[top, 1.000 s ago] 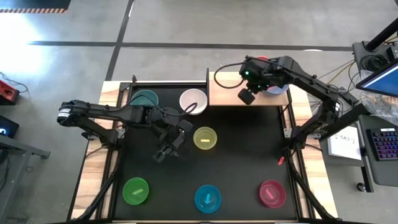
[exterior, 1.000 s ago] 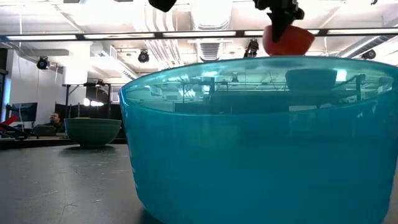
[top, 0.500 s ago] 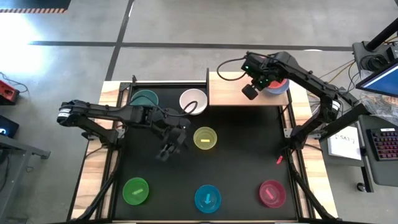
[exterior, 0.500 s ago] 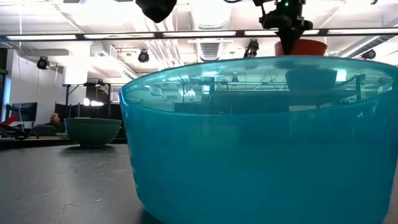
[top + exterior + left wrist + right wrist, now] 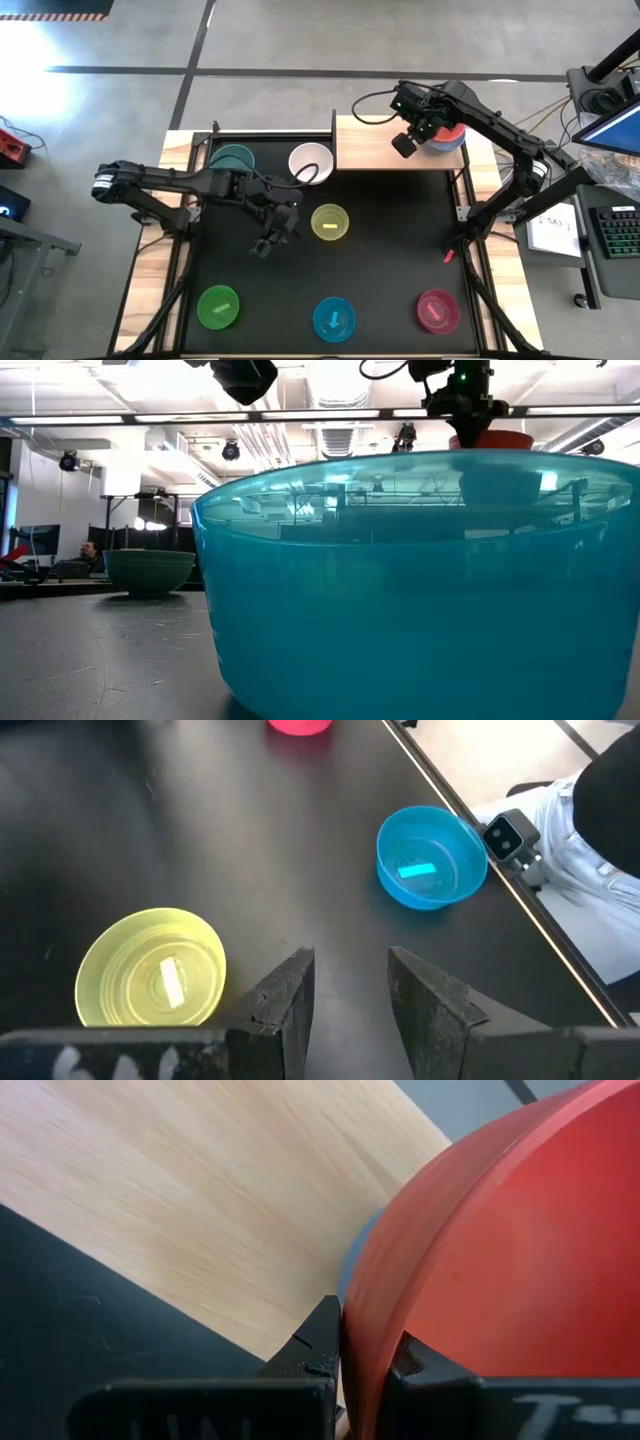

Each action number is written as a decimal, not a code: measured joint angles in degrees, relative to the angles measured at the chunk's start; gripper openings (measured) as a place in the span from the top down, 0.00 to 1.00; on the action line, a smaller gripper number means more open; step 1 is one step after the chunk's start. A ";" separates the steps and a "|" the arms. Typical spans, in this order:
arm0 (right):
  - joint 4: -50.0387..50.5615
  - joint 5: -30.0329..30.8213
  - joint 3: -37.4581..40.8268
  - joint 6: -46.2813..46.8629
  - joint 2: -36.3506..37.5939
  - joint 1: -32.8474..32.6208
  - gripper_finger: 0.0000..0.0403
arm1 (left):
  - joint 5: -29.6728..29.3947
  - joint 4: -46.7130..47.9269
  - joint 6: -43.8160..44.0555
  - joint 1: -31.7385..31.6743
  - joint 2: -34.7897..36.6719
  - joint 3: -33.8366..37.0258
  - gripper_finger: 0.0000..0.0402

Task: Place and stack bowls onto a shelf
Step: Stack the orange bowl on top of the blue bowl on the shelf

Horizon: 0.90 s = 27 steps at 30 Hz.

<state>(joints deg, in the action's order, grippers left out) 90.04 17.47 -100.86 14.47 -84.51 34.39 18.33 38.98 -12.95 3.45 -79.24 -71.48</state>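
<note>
Left gripper [image 5: 345, 995] hangs over the black tabletop [image 5: 150, 830], its two dark fingers [image 5: 285, 1005] apart with nothing between them. The yellow bowl [image 5: 150, 968] sits upright just beside one finger. Farther out the cyan bowl [image 5: 430, 857] stands near the table's edge, and the magenta bowl [image 5: 298, 726] peeks in at the frame's margin

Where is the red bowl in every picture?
High view: red bowl at the shelf's right end, held by the right gripper.
Low view: upper right, just above the big cyan bowl's rim.
Left wrist view: not in it.
Right wrist view: fills the right side.
Shared landmark: the shelf.
</note>
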 joint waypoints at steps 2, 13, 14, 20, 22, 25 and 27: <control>0.00 0.05 0.36 -0.01 -0.02 0.16 0.98 | -0.02 0.63 0.00 -0.20 0.09 0.00 0.72; -0.02 0.12 0.52 -0.84 -0.02 0.17 0.90 | -0.07 1.36 -1.49 -1.28 0.23 0.00 0.72; -0.02 0.13 0.52 -0.82 -0.02 0.17 0.88 | -0.07 1.36 -1.51 -1.28 0.23 0.00 0.72; -0.02 0.62 0.52 -0.82 -0.02 0.17 0.78 | -0.07 1.38 -1.53 -1.32 0.24 0.00 0.72; -0.02 0.64 0.52 -0.86 -0.02 0.17 0.76 | -0.07 1.38 -1.53 -1.32 0.24 0.00 0.72; -0.02 1.39 0.52 -0.95 -0.02 0.17 0.76 | -0.46 1.38 -1.53 -1.37 0.24 0.00 0.72; -0.02 2.87 0.52 -1.10 -0.02 0.22 0.78 | -0.57 1.36 -1.55 -1.41 0.24 0.00 0.72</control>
<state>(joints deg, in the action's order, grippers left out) 90.02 20.34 -100.33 13.37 -84.53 34.61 17.76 40.34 -14.50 2.04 -79.00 -71.48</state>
